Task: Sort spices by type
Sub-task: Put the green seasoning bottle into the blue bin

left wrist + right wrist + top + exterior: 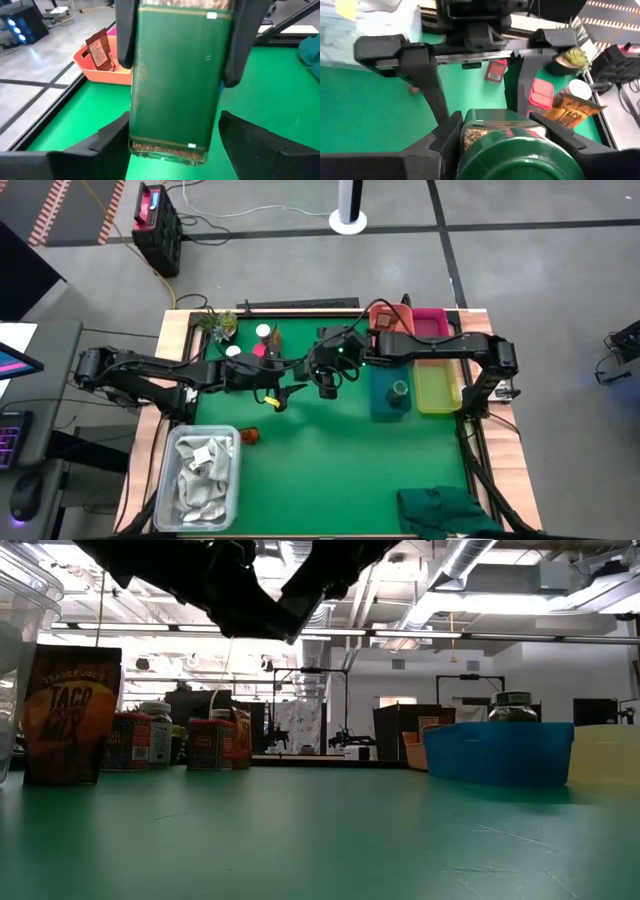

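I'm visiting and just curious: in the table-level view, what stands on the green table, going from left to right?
taco mix packet → first red-labelled jar → second red-labelled jar → blue bin → yellow bin

A green-labelled spice jar [175,80] (green lid) hangs above the mat; packets [262,342] cluster behind.

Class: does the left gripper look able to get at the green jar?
Probably yes: the left gripper is open, facing the green jar that the right gripper holds, with nothing between them.
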